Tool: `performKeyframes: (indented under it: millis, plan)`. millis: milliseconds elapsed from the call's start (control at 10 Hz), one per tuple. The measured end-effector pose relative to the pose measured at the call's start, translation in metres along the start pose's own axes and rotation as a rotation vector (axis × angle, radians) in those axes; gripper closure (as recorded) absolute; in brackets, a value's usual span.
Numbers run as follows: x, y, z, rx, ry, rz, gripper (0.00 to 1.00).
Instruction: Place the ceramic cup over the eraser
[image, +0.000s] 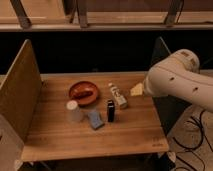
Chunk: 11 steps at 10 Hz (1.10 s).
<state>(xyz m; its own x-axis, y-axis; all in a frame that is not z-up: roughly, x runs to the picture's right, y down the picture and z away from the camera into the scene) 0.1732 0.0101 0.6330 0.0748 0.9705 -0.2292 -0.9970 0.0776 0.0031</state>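
ceramic cup (74, 111): stands mouth down on the left-centre of the worktop (100, 142); nothing is touching it.
eraser (110, 111): upright to the cup's right, apart from it, with the blue pad between them.
blue pad (95, 119): lies flat, just beside the eraser's left side and close to the cup.
room around the cup: there is bare wood to its left as far as the side panel, and in front as far as the near edge.
bowl (83, 92): orange-brown, just behind the cup; a darker reddish strip lies inside, and I cannot tell what it is.
white bottle (118, 95): lies at an angle behind the eraser, right of the bowl.
worktop edges: an upright board (20, 85) walls the left side and a darker panel (161, 50) the right; the front edge is open.
arm (172, 82): a bulky white link hangs over the right edge, well apart from the cup.
hand: hidden at the arm's left end; released, gripping none of the things on the worktop.
pale yellow piece (136, 89): sits against the arm's tip; whether it is part of the hand or a loose thing I cannot tell.
room: dark behind the worktop; cables (192, 145) lie on the floor at right.
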Motion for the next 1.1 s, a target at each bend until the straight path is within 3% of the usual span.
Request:
performKeyframes:
  millis: [100,200,600,800,1100]
  plan:
    - [-0.017,0.034,0.007,-0.034,-0.023,-0.109,0.2]
    - [-0.023,0.056,0.013,-0.054,-0.028,-0.175,0.2]
    - [-0.019,0.13,0.036,-0.126,0.008,-0.399,0.2]
    - [-0.006,0.156,0.041,-0.142,0.026,-0.504,0.2]
    - [0.0,0.172,0.042,-0.136,0.013,-0.601,0.2]
